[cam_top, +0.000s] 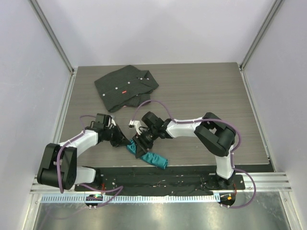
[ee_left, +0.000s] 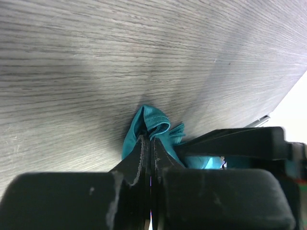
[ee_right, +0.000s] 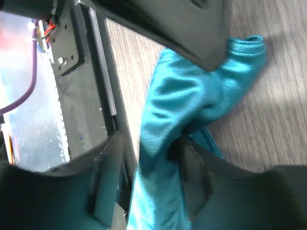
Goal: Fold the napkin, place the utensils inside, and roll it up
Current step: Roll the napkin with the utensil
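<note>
**Napkin bunched at the near edge, both grippers on it**

Napkin (cam_top: 156, 159): teal, slightly shiny, gathered into a long crumpled bundle, not flat; lies on the worktop (cam_top: 201, 91) close to the near edge, a little left of its middle, just short of the black base plate (cam_top: 158, 181); runs aslant, its left end farther from the near edge than its right end.

Left gripper (cam_top: 123, 142): reaches in from the left and meets the left end of the bundle; in the left wrist view the left gripper (ee_left: 149, 141) has its two fingers pressed flat together, no gap visible, with a fold of the napkin (ee_left: 152, 122) coming out at the tips; reads as clamped on the cloth; cloth at the pinch touches the worktop or sits just above it, cannot tell which.

Right gripper (cam_top: 139, 145): comes in from the right, just beside the left one, over the same left end of the bundle; in the right wrist view the right gripper (ee_right: 149, 143) has jaws standing apart; the napkin (ee_right: 168, 105) runs lengthwise between them; cloth lies against one finger, a gap shows at the other; jaws loose about the cloth, not squeezing it.

Rest of the bundle trails free toward the right, past both grippers, lying on the worktop.

Black buttoned shirt (cam_top: 125, 88): crumpled near the far edge, left of middle; well apart from napkin and grippers.
</note>
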You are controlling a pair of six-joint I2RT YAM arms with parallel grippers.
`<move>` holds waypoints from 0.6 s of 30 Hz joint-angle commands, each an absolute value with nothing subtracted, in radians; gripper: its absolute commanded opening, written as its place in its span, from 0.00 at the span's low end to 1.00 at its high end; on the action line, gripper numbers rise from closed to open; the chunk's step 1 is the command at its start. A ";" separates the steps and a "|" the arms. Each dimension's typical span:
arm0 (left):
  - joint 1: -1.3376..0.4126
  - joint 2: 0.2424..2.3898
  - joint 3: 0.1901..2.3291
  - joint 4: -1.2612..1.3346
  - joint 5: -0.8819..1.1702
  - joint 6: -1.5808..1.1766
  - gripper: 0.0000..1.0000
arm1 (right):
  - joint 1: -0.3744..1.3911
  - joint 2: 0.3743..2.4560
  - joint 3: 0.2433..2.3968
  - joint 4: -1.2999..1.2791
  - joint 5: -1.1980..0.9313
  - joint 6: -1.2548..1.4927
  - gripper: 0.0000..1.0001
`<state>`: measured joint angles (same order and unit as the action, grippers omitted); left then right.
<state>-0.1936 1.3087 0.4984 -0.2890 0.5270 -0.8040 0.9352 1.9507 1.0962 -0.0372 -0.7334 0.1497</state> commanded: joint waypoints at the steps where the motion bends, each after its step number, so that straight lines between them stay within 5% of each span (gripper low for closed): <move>1: -0.192 1.327 0.535 -0.313 0.557 -0.793 0.00 | 0.942 1.887 1.161 -0.201 -0.567 0.084 0.62; 12: -0.190 1.368 0.604 -0.399 0.538 -0.746 0.00 | 1.224 1.712 1.180 -0.244 0.105 0.020 0.69; 18: -0.189 1.378 0.615 -0.408 0.545 -0.732 0.00 | 1.273 1.776 1.206 -0.262 0.166 0.023 0.67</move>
